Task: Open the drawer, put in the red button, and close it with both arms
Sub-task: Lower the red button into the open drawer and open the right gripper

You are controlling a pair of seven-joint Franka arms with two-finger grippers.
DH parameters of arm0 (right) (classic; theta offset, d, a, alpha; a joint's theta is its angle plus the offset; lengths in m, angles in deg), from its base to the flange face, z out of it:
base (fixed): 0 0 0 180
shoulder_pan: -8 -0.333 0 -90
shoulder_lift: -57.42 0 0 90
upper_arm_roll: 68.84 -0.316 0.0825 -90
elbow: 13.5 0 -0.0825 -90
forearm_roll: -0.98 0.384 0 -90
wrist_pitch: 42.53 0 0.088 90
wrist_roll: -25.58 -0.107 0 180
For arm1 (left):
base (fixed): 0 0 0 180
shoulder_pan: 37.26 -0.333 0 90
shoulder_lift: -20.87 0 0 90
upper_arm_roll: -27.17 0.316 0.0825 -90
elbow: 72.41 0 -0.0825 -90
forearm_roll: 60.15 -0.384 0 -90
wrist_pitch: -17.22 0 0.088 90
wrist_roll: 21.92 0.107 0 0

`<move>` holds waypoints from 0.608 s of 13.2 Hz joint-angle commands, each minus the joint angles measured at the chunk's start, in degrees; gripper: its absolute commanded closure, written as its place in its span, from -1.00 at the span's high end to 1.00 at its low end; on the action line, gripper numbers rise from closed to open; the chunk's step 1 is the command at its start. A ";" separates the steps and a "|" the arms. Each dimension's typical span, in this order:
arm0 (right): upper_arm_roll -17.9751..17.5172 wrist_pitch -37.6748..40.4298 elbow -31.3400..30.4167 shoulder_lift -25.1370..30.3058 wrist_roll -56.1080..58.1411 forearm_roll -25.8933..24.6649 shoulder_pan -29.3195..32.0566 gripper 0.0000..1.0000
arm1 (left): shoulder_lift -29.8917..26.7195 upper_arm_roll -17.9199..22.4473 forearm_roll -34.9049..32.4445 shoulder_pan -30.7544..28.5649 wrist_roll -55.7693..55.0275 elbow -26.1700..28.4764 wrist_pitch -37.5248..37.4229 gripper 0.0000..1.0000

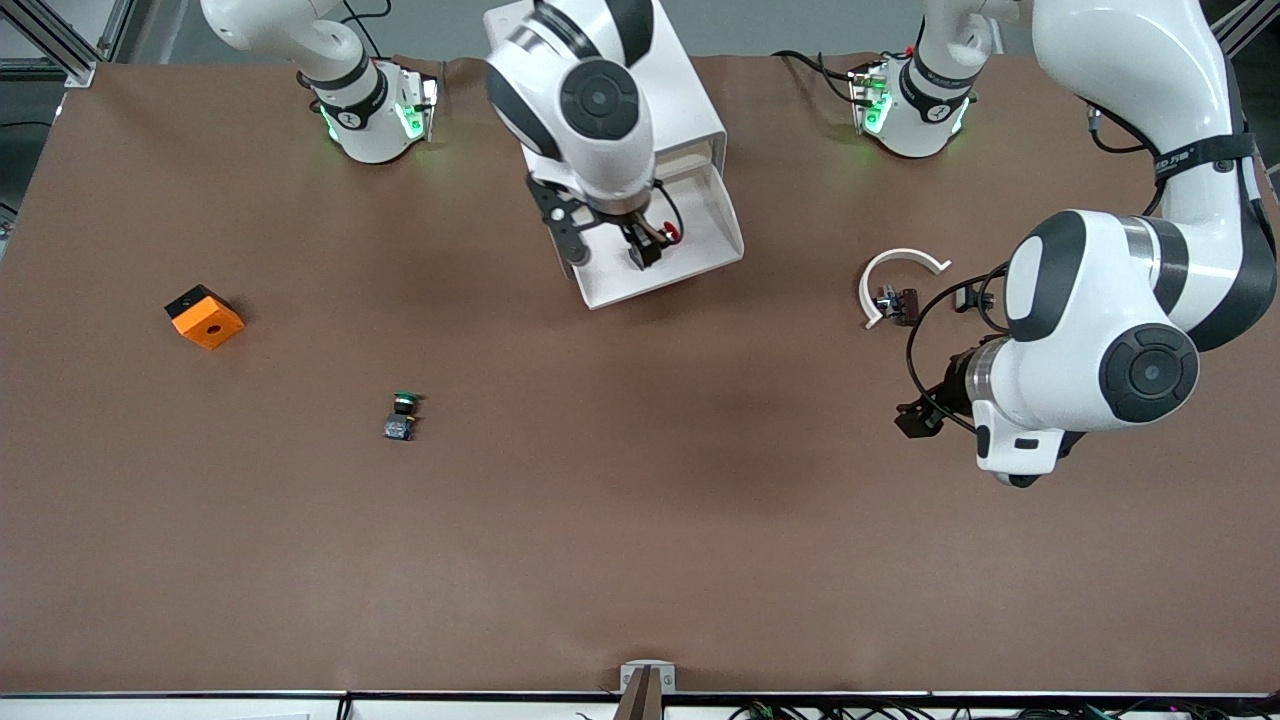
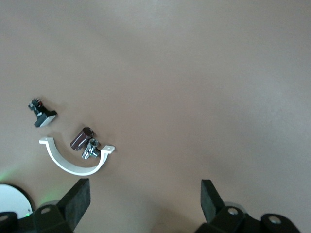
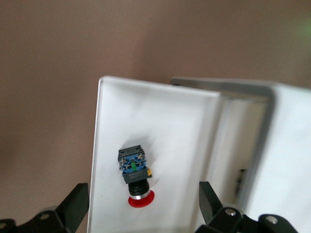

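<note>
Right gripper (image 1: 640,245) is hanging wide over the drawer (image 3: 116,145) holding the red button (image 3: 137,180); left gripper (image 2: 143,201) is waiting, spread wide

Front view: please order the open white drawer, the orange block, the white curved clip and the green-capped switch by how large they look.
1. open white drawer
2. white curved clip
3. orange block, close to the clip, so their order is unsure
4. green-capped switch
</note>
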 commanded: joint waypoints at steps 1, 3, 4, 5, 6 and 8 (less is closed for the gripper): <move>-0.60 13.69 7.07 2.63 8.43 1.35 6.79 1.00 | -3.96 -0.47 -2.07 1.18 2.79 5.78 3.79 1.00; -0.51 21.88 8.32 7.18 21.24 1.17 13.11 1.00 | -4.49 -1.44 -3.21 2.15 5.07 8.24 6.16 1.00; -0.33 24.70 8.23 9.64 28.44 1.17 16.10 1.00 | -4.75 -2.40 -3.48 2.06 5.69 9.38 7.48 1.00; -0.33 27.08 8.23 11.41 34.87 1.09 19.44 1.00 | -5.28 -3.10 -3.57 2.06 6.13 10.79 9.15 1.00; -0.33 28.49 8.15 12.99 41.37 0.65 22.86 1.00 | -5.98 -3.55 -3.66 2.15 6.92 12.80 11.25 1.00; -0.24 28.95 7.79 15.81 58.66 0.30 30.59 1.00 | -8.17 -5.82 -6.72 2.41 7.37 17.98 16.69 1.00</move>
